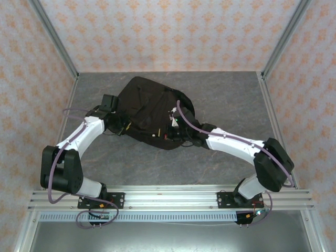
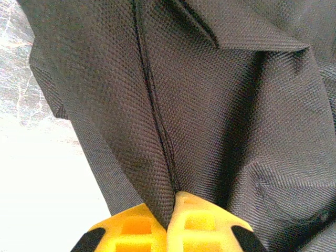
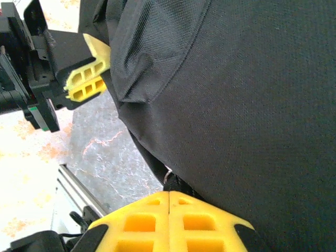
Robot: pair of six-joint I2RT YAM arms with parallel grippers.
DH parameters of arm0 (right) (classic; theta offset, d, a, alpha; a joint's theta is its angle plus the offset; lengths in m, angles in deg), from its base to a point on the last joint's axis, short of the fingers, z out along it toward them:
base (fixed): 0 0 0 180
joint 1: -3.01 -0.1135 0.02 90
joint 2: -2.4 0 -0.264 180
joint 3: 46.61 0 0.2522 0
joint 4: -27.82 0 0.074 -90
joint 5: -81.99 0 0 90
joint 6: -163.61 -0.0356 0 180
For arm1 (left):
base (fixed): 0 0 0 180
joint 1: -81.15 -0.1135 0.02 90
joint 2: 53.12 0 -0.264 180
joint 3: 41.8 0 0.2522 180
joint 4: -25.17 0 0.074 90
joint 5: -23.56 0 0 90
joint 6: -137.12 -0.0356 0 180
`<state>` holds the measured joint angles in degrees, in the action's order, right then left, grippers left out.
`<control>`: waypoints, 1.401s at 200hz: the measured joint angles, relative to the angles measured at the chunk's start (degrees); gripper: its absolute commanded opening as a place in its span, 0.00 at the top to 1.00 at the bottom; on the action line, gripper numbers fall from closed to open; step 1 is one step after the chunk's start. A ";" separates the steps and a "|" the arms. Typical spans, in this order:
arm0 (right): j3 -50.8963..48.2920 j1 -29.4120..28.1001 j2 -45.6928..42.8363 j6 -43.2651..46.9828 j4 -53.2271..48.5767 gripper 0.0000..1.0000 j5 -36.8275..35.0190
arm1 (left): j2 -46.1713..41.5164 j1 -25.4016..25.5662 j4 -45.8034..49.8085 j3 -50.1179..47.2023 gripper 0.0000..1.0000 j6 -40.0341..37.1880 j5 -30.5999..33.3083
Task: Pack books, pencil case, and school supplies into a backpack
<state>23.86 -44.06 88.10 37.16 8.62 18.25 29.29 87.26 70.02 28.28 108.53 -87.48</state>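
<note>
The black backpack lies slumped in the middle of the grey table. My left gripper is at its left edge, and in the left wrist view the yellow fingertips are shut on a fold of backpack fabric along a seam. My right gripper is at the bag's near right side. There the gripper is shut at the edge of the backpack. The left gripper's fingers also show in the right wrist view. Books, pencil case and school supplies are hidden.
Bare grey tabletop surrounds the bag. An aluminium rail carrying both arm bases runs along the near edge. Patterned walls and metal frame posts close in the back and both sides.
</note>
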 measured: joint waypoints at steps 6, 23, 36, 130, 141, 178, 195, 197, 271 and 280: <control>0.00 -0.02 -0.37 0.55 -0.76 1.00 -0.48 | -0.13 0.00 0.28 0.13 1.00 -0.07 -0.04; -0.07 0.04 -1.36 1.88 -2.23 1.00 -1.51 | -0.52 0.00 1.07 0.46 1.00 -0.42 -0.52; -0.55 0.39 -2.60 2.43 -2.99 1.00 -1.73 | -0.55 0.00 1.73 0.85 1.00 -0.68 -0.81; -4.48 8.11 -10.27 2.67 -6.25 1.00 3.21 | -0.55 -2.84 5.64 1.79 1.00 -3.45 5.68; -4.07 7.98 -9.84 2.67 -6.67 0.95 4.22 | -0.55 -2.84 5.64 1.79 1.00 -3.48 5.66; 1.51 3.58 -5.09 3.45 -9.84 0.65 5.14 | -0.55 -2.84 5.62 1.79 1.00 -4.31 5.57; 4.63 0.66 -2.14 3.23 -10.45 0.61 5.14 | -0.55 -2.84 5.62 1.79 1.00 -4.44 5.42; 4.83 0.44 -1.88 3.06 -10.43 0.61 5.16 | -0.55 -2.84 5.62 1.79 1.00 -4.46 5.42; 24.35 -11.80 9.35 1.44 -23.54 0.33 -13.49 | -0.52 -2.84 5.57 1.77 1.00 -4.39 4.63; 28.79 -13.97 11.56 2.16 -26.32 0.30 -18.08 | -0.52 -2.86 5.55 1.77 1.00 -4.28 4.35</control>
<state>52.64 -58.02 99.66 39.33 -17.69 0.18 28.77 84.40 75.57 30.05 104.24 -83.13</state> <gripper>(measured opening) 0.658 0.042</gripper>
